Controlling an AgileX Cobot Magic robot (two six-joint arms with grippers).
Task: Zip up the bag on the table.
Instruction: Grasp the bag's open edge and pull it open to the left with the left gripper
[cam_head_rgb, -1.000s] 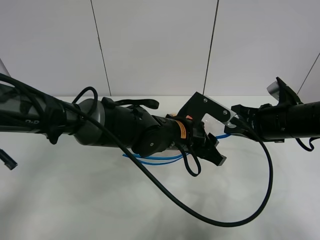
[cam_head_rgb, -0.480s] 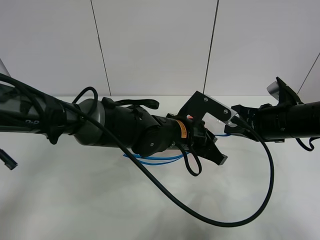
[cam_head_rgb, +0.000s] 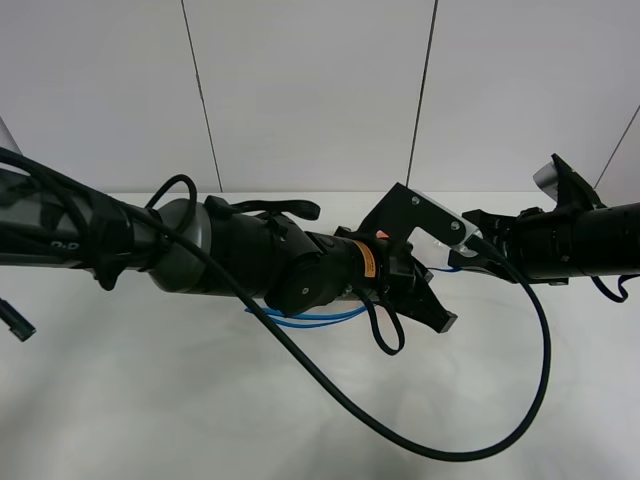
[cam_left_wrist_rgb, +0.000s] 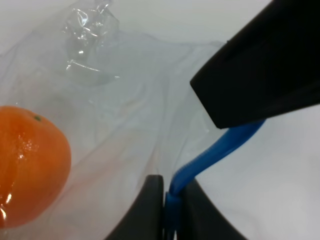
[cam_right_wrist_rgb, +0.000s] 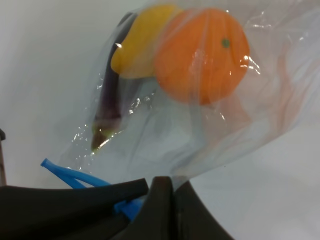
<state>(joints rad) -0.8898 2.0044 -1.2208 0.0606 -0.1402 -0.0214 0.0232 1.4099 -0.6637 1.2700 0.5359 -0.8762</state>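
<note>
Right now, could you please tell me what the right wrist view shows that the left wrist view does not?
Only the right wrist view: the pear and eggplant inside the bag, and the right gripper shut on the bag's edge. Only the left wrist view: the left gripper shut on the strip, and the bag's crinkled corner. Both: the orange, the bag, the blue strip and the white table.

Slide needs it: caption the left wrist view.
Jaws of the left gripper pinch the blue zip strip of the bag, orange inside.
</note>
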